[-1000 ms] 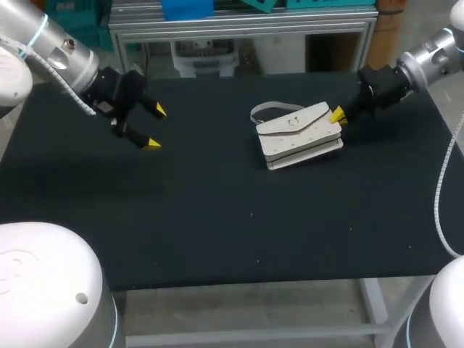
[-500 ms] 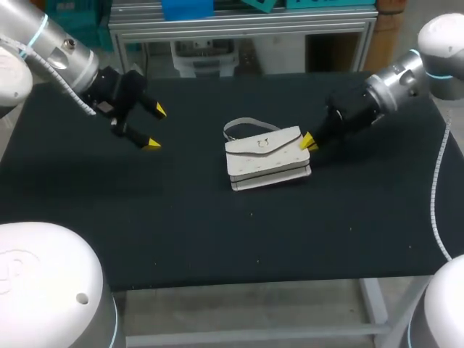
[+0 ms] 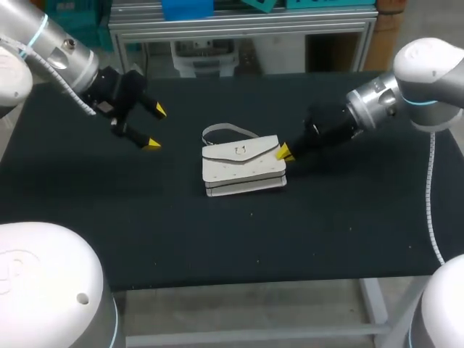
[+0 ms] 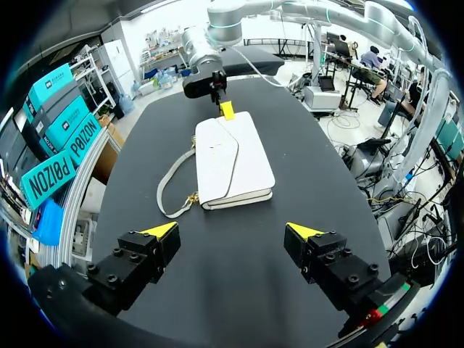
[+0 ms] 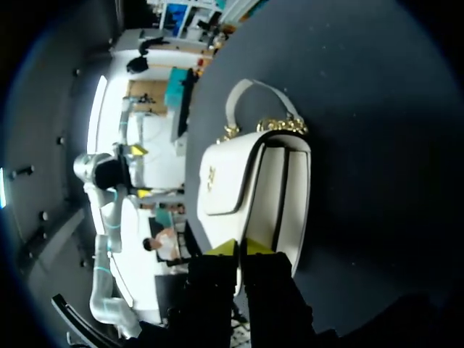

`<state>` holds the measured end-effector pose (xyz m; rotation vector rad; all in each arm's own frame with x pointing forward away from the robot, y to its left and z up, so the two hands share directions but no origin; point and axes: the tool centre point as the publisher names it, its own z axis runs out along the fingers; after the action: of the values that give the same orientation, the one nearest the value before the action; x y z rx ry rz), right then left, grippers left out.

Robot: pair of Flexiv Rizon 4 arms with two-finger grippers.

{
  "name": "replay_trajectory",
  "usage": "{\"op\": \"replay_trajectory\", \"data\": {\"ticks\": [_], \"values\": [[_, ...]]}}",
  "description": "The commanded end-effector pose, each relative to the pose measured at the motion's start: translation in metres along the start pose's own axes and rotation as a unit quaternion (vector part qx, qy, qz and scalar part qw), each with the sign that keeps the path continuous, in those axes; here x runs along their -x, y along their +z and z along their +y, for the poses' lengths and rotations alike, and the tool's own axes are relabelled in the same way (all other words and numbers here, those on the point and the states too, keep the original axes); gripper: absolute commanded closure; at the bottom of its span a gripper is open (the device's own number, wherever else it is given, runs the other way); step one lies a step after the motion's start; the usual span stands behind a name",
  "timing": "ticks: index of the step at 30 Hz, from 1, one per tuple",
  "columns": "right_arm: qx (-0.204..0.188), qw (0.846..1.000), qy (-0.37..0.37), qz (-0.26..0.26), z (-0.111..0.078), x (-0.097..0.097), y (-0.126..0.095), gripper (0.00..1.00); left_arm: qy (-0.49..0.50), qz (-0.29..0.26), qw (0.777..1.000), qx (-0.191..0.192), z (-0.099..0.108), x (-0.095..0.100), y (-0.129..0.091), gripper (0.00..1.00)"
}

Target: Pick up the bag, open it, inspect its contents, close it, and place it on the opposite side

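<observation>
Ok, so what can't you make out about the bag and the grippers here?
1. Contents of the bag: hidden in every view by its closed flap.
2. Whether the right gripper holds the bag or only presses on its end: in the right wrist view its own body covers the contact, and in the head view it is too small.
3. Underside of the bag: against the table in every view.

Soft, even light on the dark table [image 3: 217, 232] (faint shadows only)

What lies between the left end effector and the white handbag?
Only bare black table lies before the handbag, as the left wrist view shows.
</observation>
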<state>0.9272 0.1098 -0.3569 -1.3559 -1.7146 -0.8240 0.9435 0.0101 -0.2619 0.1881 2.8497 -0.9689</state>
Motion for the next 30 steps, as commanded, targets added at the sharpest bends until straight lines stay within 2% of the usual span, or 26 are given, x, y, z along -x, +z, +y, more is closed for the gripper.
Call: {"op": "replay_trajectory", "data": {"ticks": [1,17,18,19,20,21,30], "values": [[0.010,1.000,-0.002,0.001,-0.002,0.000,0.006,1.00,0.001,-0.002,1.000,-0.001,0.000,-0.001,0.001,0.00],[-0.044,0.999,-0.014,0.023,0.015,0.009,0.015,1.00,0.001,-0.002,1.000,-0.001,0.000,-0.001,0.001,0.00],[-0.044,0.999,-0.013,0.023,0.016,0.010,0.014,0.96,0.001,-0.002,1.000,-0.001,0.000,-0.001,0.001,0.00],[-0.045,0.999,-0.012,0.023,0.016,0.010,0.013,0.76,0.001,-0.002,1.000,-0.001,0.000,-0.001,0.001,0.00],[-0.045,0.999,-0.012,0.023,0.016,0.009,0.012,0.20,0.001,-0.002,1.000,-0.001,0.000,-0.001,0.001,0.00],[-0.045,0.999,-0.011,0.022,0.015,0.007,0.010,0.00,0.001,-0.002,1.000,-0.001,0.000,-0.001,0.001,0.00],[-0.004,0.999,-0.020,-0.033,-0.011,-0.010,-0.031,0.00,0.001,-0.002,1.000,-0.001,0.000,-0.001,0.001,0.00]]}}
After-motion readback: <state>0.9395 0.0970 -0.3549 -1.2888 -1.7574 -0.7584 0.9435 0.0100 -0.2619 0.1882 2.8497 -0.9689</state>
